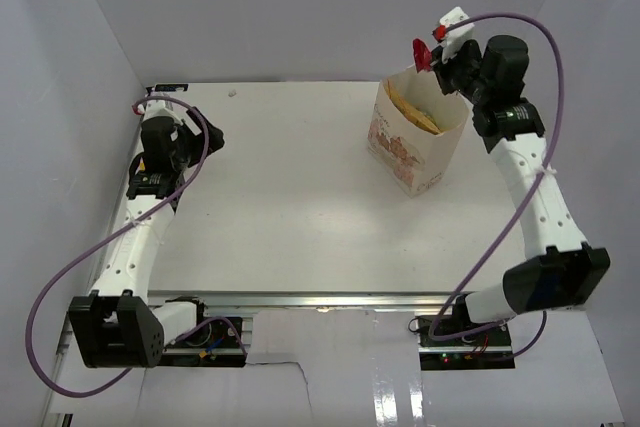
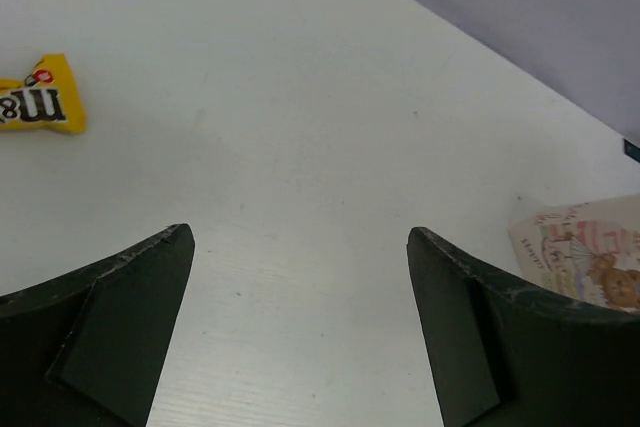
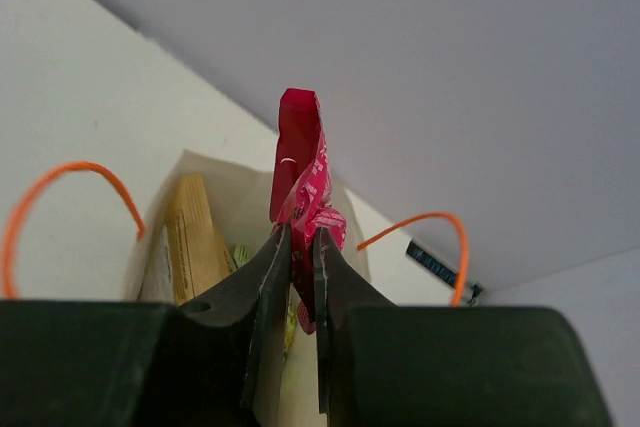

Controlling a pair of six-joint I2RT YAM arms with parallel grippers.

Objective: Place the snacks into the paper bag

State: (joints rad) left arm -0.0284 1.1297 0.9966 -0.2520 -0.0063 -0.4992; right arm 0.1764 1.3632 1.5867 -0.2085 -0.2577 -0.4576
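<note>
My right gripper (image 3: 300,237) clenched on crinkled pink-red snack packet (image 3: 305,172) over upright cream paper bag (image 1: 410,152); I judge next: release inside. My left gripper (image 2: 300,247) spread, empty; yellow M&M's packet (image 2: 40,97) pending.

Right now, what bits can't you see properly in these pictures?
- Yellow M&M's packet: left wrist view, cut off by the left edge.
- Inside of the paper bag: right wrist view, the right gripper covers the bottom, so what lies inside cannot be counted.
- Red packet: its lower end is hidden between the fingers; its print is too blurred to read.
- Paper bag, left wrist view: only a corner shows at the right edge.
</note>
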